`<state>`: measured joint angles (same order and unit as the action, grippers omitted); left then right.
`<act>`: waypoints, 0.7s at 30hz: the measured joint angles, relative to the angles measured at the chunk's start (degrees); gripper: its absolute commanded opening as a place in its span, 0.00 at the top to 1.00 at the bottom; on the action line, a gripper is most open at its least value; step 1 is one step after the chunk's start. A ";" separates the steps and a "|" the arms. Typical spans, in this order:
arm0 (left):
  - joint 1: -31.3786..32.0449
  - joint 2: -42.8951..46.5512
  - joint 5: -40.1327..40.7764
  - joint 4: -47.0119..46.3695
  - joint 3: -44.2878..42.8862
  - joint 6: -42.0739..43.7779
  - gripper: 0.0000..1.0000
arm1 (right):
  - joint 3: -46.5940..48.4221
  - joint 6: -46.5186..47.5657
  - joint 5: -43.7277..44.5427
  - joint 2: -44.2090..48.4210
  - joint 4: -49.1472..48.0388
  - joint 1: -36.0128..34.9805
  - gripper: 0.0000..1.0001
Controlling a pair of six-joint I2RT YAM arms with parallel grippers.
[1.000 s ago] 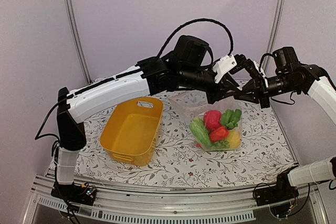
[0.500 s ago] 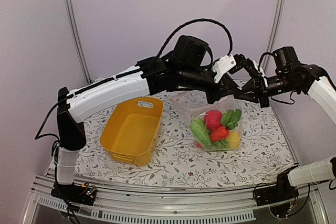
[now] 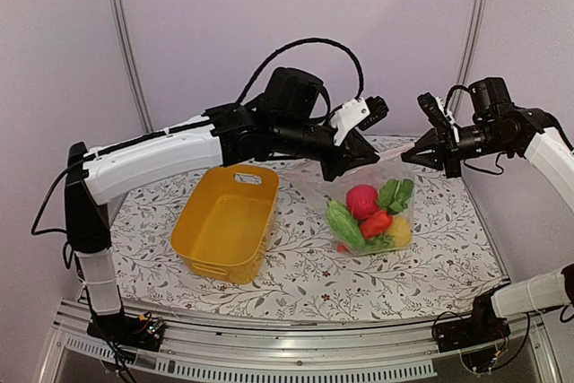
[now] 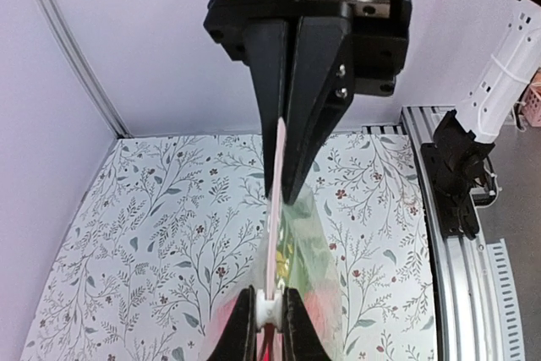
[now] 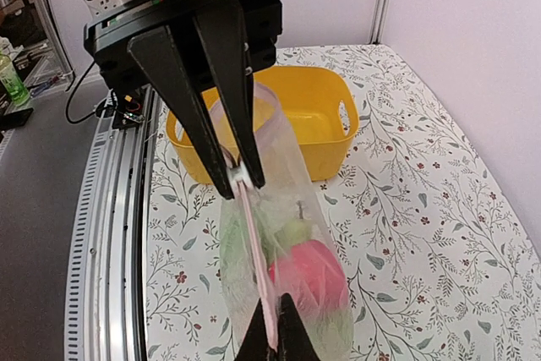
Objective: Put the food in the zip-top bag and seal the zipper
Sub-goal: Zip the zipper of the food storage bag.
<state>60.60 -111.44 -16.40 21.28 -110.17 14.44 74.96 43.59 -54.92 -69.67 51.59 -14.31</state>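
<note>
The zip-top bag (image 3: pixel 377 181) hangs between my two grippers above the table, its bottom on the cloth. The food lies inside: a red apple (image 3: pixel 361 201), a green cucumber (image 3: pixel 342 224), a yellow lemon (image 3: pixel 399 235) and other red and green pieces. My left gripper (image 3: pixel 343 164) is shut on a white slider on the zipper (image 4: pixel 277 209) near the bag's right end; the left wrist view shows its jaws (image 4: pixel 270 309) pinching it. My right gripper (image 3: pixel 415 155) is shut on the zipper's right end, with the pink strip (image 5: pixel 254 251) running from its jaws (image 5: pixel 276 340).
The yellow basket (image 3: pixel 224 221) stands empty left of the bag and shows behind it in the right wrist view (image 5: pixel 313 124). The flowered cloth (image 3: pixel 296 275) covers the table. Metal rails run along the near edge (image 3: pixel 296 334).
My left gripper has slid left along the zipper, away from my right gripper, and the left arm has swung left. The right gripper has held its place. More of the bag's mouth is zipped shut.
</note>
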 measured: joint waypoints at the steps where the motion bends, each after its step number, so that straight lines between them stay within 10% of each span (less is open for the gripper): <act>1: -0.22 0.66 0.28 -0.17 1.05 -0.02 1.00 | 0.33 -0.07 -0.20 -0.20 0.02 0.68 1.00; 21: -4.94 17.29 4.13 -6.43 27.41 -2.84 1.00 | 2.75 -0.07 -2.71 -5.03 -0.24 5.44 1.00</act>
<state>55.66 -94.15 -12.27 14.85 -82.76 11.60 77.71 43.53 -57.63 -74.70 51.35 -8.86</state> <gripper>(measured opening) 0.068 0.004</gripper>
